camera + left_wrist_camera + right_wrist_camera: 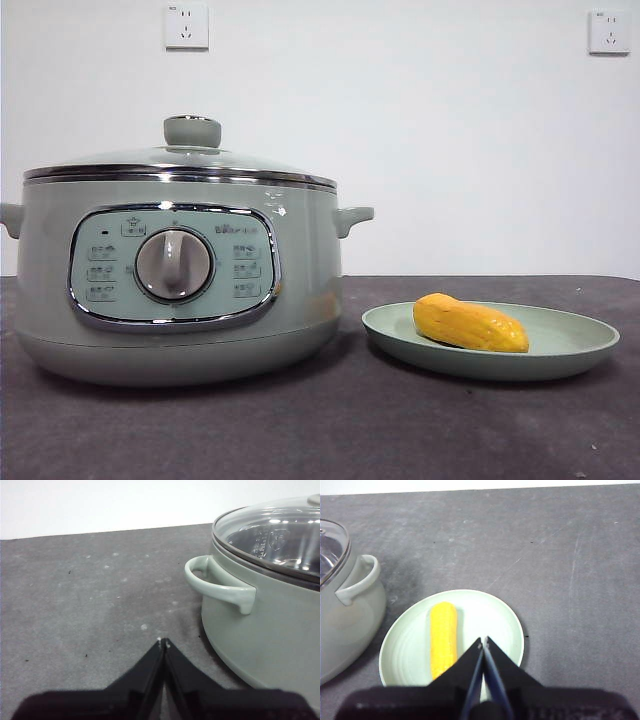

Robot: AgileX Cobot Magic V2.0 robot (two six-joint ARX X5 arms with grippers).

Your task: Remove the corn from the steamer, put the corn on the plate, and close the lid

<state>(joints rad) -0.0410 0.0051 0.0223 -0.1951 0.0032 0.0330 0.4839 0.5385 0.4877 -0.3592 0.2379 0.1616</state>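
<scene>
My right hand (484, 641) is empty, jaws pressed tight together, poised above the plate (505, 622) just beside the corn (443, 637). My left hand (164, 642) is the same story: jaws closed on nothing, over the bare dark surface (90, 595) near the steamer's (270, 645) side handle (220, 582).

From the front, neither arm shows at all. The steamer (175, 290) stands on the left with its dial (174, 264) facing forward, and the lid (180, 165) sits flat on its chrome rim, green knob (192, 130) on top. Through the glass in the left wrist view I see only the shiny inner pot.

The corn (470, 324) lies on its side on the plate (570, 345), to the right of the steamer, plate and pot close but not touching. Two wall sockets (186, 25) show on the white wall behind.
</scene>
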